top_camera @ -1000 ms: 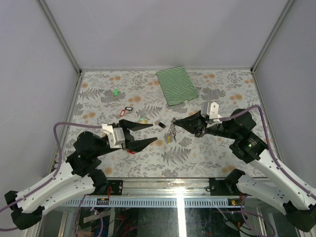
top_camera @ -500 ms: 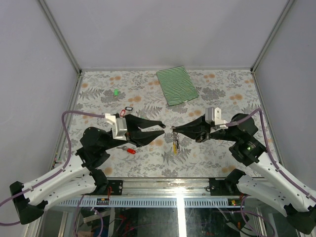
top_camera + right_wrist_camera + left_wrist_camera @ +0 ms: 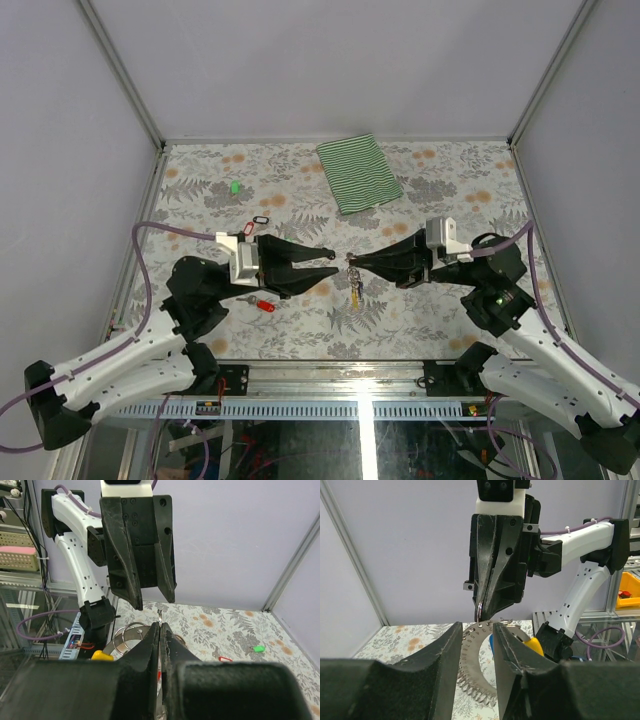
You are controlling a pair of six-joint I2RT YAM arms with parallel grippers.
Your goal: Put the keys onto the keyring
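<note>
My right gripper is shut on the thin metal keyring, whose edge sticks up just past the closed fingertips. Keys with a yellow tag hang below it, above the table. In the left wrist view the keyring shows pinched in the opposite gripper, with a toothed metal arc and the yellow tag dangling under it. My left gripper faces it tip to tip, its jaws apart and nothing between them. A red-tagged key, a green-tagged one and one more lie on the table.
A green-striped folded cloth lies at the back middle of the flower-patterned table. Metal frame posts stand at the back corners. The loose keys all lie on the left half, behind and beside my left arm.
My left gripper has risen, swung toward the centre and narrowed its jaws, now just short of the right gripper's tips. The right gripper shifted slightly toward me with the keyring still held.
</note>
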